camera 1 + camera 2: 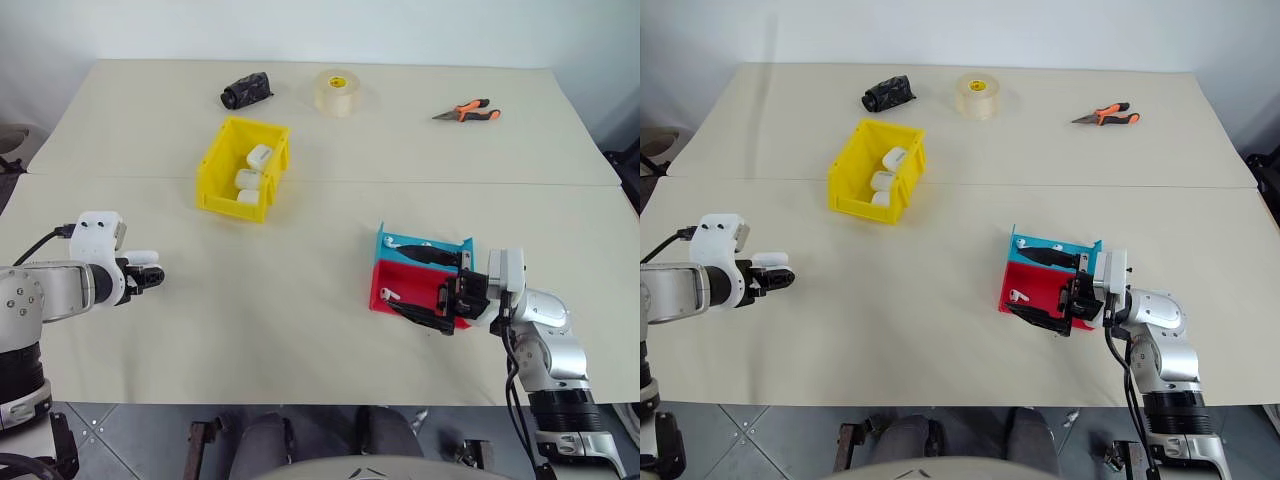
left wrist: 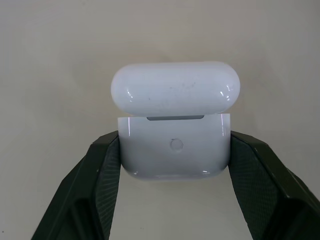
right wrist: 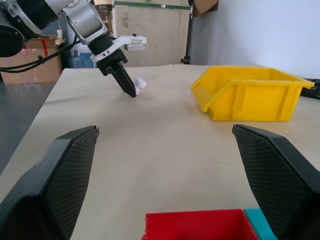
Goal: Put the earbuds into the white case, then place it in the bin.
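Beige tabletop point(image 1: 300, 330) gives me wide bare room between my arms. My left gripper point(image 2: 172, 165) is clamped on the white case point(image 2: 175, 145), glossy and rounded, lid flipped up, near the table's left edge. My right gripper point(image 1: 425, 285) stands spread over the red and teal tray point(image 1: 400, 278) holding earbuds point(image 1: 388, 295). Farther left sits the yellow bin point(image 1: 215, 180), tall-walled plastic, with similar cases point(image 1: 250, 178) inside.
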Tool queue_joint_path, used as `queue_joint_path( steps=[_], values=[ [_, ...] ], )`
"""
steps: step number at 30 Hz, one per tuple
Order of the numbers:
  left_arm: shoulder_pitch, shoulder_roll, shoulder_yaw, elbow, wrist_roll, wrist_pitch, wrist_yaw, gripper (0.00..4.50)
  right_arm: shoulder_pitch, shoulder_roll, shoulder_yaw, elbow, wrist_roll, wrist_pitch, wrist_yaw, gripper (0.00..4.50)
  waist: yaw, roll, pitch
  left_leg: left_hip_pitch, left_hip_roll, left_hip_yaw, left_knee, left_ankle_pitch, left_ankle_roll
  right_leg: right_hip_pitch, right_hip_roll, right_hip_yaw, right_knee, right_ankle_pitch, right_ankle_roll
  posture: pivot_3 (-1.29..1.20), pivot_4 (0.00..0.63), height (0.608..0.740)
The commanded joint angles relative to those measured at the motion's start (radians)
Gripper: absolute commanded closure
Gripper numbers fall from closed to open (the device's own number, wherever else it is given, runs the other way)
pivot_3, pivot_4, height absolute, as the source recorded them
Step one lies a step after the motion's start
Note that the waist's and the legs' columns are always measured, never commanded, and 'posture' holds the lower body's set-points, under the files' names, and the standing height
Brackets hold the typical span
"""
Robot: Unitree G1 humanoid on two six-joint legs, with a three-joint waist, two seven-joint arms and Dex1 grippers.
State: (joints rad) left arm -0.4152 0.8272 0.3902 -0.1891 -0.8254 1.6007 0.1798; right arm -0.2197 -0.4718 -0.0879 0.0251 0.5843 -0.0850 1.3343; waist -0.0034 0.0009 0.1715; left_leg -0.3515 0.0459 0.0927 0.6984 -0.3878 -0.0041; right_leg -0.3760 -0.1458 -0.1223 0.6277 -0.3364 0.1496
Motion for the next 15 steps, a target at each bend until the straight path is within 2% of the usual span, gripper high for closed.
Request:
queue_joint_path(
  steps=[1, 4, 7, 9, 11, 13, 15],
  values=[
    [0.044, -0.031, 0.029, -0.024, 0.011, 0.014, 0.002, 1.70, 0.001, 0.005, -0.018, 0.011, 0.013, -0.029, 0.014, 0.00, 0.000, 0.000, 0.000, 0.000, 0.000, 0.000, 0.000, 0.000, 0.000, 0.000, 0.000, 0.000, 0.000, 0.000, 0.000, 0.00, 0.150, 0.740],
    [0.089, -0.045, 0.078, -0.105, 0.021, -0.019, -0.061, 1.70, 0.003, 0.004, -0.018, 0.032, 0.012, -0.042, 0.027, 0.00, -0.003, 0.000, 0.000, 0.000, 0.000, 0.000, 0.000, 0.000, 0.000, 0.000, 0.000, 0.000, 0.000, 0.000, 0.000, 0.00, 0.150, 0.740],
    [0.171, -0.071, 0.158, -0.194, 0.010, -0.146, -0.162, 1.70, 0.000, -0.003, -0.022, 0.050, 0.011, -0.048, 0.036, 0.00, -0.002, 0.000, 0.000, 0.000, 0.000, 0.000, -0.001, 0.000, 0.000, -0.001, 0.000, 0.000, -0.001, 0.000, 0.000, 0.00, 0.150, 0.740],
    [0.258, -0.087, 0.202, -0.273, 0.000, -0.316, -0.307, 1.70, -0.003, -0.011, -0.030, 0.064, 0.007, -0.052, 0.037, 0.00, -0.002, 0.000, 0.000, -0.001, 0.000, 0.000, 0.000, 0.000, 0.000, -0.001, 0.000, 0.000, -0.001, 0.000, 0.000, 0.00, 0.150, 0.740],
    [0.357, -0.109, 0.207, -0.362, 0.019, -0.559, -0.520, 1.70, -0.011, -0.024, -0.044, 0.081, 0.006, -0.053, 0.037, 0.00, -0.001, -0.001, 0.001, -0.002, 0.000, 0.001, 0.000, 0.000, 0.000, -0.001, 0.000, 0.000, -0.001, 0.000, 0.000, 0.00, 0.150, 0.740],
    [0.434, -0.132, 0.177, -0.404, 0.048, -0.749, -0.692, 1.70, -0.019, -0.042, -0.059, 0.097, 0.003, -0.056, 0.036, 0.00, 0.004, -0.001, 0.001, -0.003, 0.000, 0.002, 0.001, 0.000, 0.000, -0.001, 0.000, 0.000, -0.002, 0.000, 0.000, 0.00, 0.150, 0.740],
    [0.470, -0.158, 0.123, -0.405, 0.092, -0.894, -0.789, 1.70, -0.024, -0.062, -0.073, 0.110, -0.002, -0.060, 0.037, 0.00, 0.007, 0.000, 0.001, -0.003, 0.000, 0.005, 0.001, 0.000, 0.000, -0.001, 0.000, -0.001, -0.002, 0.000, 0.000, 0.00, 0.150, 0.740]
  ],
)
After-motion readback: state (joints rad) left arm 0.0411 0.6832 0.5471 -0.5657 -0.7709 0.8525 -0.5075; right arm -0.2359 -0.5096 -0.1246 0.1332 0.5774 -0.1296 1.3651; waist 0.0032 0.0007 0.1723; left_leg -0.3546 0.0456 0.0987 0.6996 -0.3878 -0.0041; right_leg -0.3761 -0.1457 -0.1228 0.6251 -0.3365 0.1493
